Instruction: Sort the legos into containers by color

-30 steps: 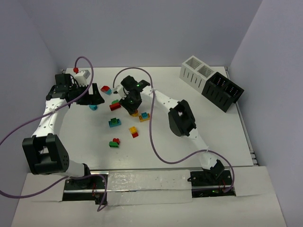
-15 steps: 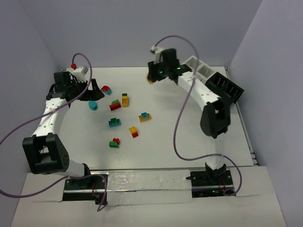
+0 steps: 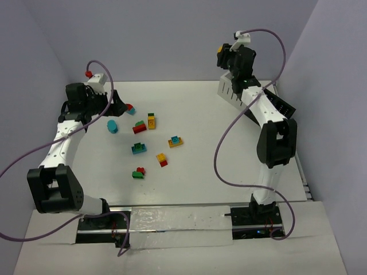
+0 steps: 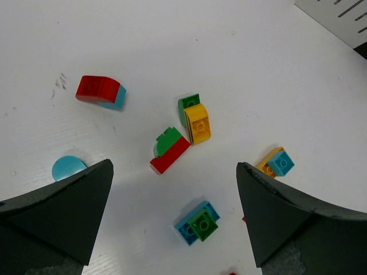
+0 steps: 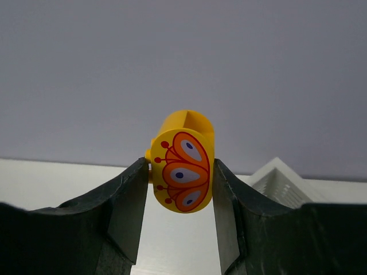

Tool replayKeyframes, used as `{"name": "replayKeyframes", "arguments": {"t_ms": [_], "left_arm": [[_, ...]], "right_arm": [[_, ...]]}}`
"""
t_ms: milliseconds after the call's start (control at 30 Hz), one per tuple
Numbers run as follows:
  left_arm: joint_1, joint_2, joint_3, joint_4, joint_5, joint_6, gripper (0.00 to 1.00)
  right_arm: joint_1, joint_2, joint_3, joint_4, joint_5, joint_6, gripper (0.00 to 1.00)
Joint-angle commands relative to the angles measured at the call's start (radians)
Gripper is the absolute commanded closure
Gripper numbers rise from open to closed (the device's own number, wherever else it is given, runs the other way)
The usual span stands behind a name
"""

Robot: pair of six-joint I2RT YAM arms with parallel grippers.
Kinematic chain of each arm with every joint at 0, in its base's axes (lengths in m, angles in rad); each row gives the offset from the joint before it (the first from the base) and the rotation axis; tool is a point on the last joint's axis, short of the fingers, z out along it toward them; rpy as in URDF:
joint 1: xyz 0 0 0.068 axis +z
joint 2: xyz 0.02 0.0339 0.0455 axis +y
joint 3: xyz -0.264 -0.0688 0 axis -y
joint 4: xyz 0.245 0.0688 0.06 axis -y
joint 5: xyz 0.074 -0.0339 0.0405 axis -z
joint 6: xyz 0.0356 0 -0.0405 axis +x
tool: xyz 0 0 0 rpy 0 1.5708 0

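My right gripper [image 3: 223, 58] is shut on a yellow lego with an orange butterfly print [image 5: 182, 163], held high above the white containers [image 3: 228, 90]; a white container also shows in the right wrist view [image 5: 281, 177]. The black containers [image 3: 280, 107] stand next to them. My left gripper [image 3: 117, 106] is open and empty, hovering over the legos. The left wrist view shows a red-teal lego [image 4: 101, 91], a green-yellow pair [image 4: 195, 117], a green-red pair [image 4: 170, 150], a yellow-teal pair [image 4: 275, 163], a teal-green pair [image 4: 198, 222] and a teal round piece [image 4: 69, 168].
A yellow-red pair [image 3: 162, 160] and a green-red pair [image 3: 138, 172] lie nearer the table's front. The purple cables loop over both sides. Walls close in at the left, back and right. The table's right edge runs just past the black containers.
My right arm has swung from the middle of the table up and to the back right, carrying the yellow lego over the white containers. My left gripper has shifted slightly up and back.
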Motion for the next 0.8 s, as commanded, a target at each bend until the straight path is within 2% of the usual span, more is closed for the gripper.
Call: {"name": "replayKeyframes", "arguments": {"t_ms": [0, 233, 767], "left_arm": [[-0.014, 0.031, 0.085, 0.034, -0.034, -0.009, 0.01], [-0.019, 0.064, 0.109, 0.009, -0.06, 0.001, 0.01], [-0.022, 0.088, 0.117, -0.031, -0.095, 0.017, 0.01]], "right_arm": [[-0.065, 0.099, 0.116, 0.013, 0.111, 0.048, 1.0], [-0.112, 0.179, 0.172, -0.015, 0.145, 0.067, 1.0], [-0.135, 0.267, 0.163, -0.02, 0.126, 0.062, 0.96]]}}
